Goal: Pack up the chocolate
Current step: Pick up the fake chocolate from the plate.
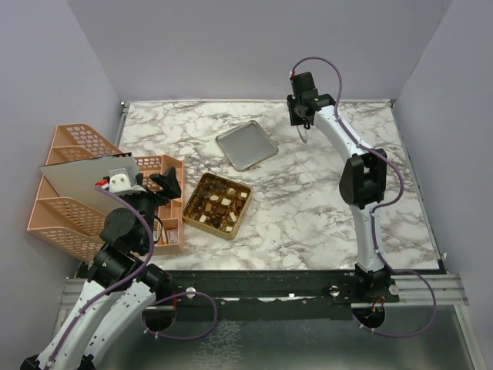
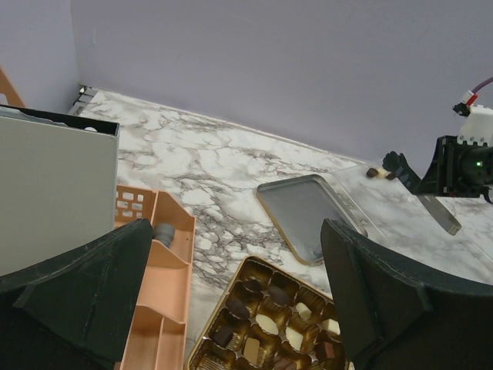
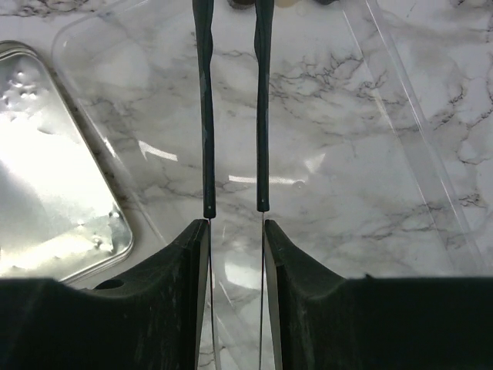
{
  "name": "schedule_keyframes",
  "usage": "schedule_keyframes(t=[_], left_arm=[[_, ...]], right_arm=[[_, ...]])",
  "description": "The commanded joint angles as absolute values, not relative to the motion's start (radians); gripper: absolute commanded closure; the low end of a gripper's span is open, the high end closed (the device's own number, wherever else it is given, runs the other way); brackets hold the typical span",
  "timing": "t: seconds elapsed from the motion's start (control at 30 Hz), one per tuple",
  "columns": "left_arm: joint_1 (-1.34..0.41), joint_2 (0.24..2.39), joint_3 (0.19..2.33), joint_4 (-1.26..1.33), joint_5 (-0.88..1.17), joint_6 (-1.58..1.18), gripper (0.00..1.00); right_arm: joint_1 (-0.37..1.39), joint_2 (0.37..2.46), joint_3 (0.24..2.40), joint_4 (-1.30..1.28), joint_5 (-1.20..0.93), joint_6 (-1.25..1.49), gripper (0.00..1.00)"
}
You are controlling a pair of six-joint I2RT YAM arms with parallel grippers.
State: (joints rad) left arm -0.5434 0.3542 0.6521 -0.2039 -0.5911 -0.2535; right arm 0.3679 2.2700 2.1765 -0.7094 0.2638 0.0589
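Chocolate (image 1: 219, 204) is mostly sitting in the gold tray (image 1: 186, 210) at mid-table, dark, tan and white pieces in their little cups. A couple of stray pieces (image 2: 373, 173) lie at the far side by the right gripper (image 1: 302, 116), which is clamped on thin tongs (image 3: 205, 116) pointing down over a clear plastic cover (image 3: 385, 154). The lid (image 1: 246, 145) lies just beyond the tray, shiny side up. The left gripper (image 1: 166, 183) hangs wide open and holds nothing, above the pink organizer (image 1: 176, 223) beside the tray.
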Motion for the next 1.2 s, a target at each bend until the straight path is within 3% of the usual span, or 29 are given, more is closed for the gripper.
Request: schedule_keyframes(t=[0.0, 1.17], left_arm=[[-0.541, 0.348, 0.642, -0.187, -0.586, -0.255, 0.01], [-0.541, 0.356, 0.641, -0.185, -0.592, -0.252, 0.01]], right_arm=[[0.341, 2.352, 2.271, -0.740, 0.241, 0.044, 0.64], [0.316, 2.578, 2.408, -0.665, 0.272, 0.057, 0.63]])
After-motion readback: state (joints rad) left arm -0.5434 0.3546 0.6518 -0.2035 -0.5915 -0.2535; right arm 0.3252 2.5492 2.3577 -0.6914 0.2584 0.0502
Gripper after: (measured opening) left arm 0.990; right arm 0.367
